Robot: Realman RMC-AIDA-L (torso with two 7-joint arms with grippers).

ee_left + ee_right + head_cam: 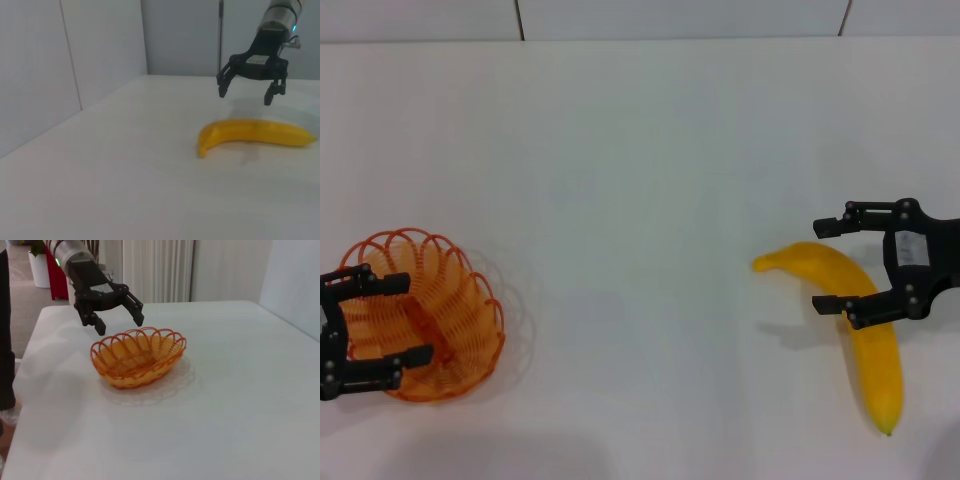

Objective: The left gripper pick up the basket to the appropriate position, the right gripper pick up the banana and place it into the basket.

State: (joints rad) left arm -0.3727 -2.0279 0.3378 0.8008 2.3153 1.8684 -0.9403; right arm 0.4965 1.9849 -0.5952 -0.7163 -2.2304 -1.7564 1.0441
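The orange wire basket [440, 310] stands on the white table at the left; it also shows in the right wrist view [145, 360]. My left gripper [418, 320] is open and hovers just above the basket's outer end, touching nothing; the right wrist view [120, 324] shows it above the rim. The yellow banana [875, 350] lies flat at the right, greenish tip toward the front; it also shows in the left wrist view [255, 134]. My right gripper [817, 267] is open above the banana's far half, its fingers on either side, clear of it [245, 97].
The white table [640, 200] stretches between basket and banana. Its back edge meets a grey wall [680, 15]. Past the table's left side, a red object [57, 275] and a white pot [39, 270] stand on the floor.
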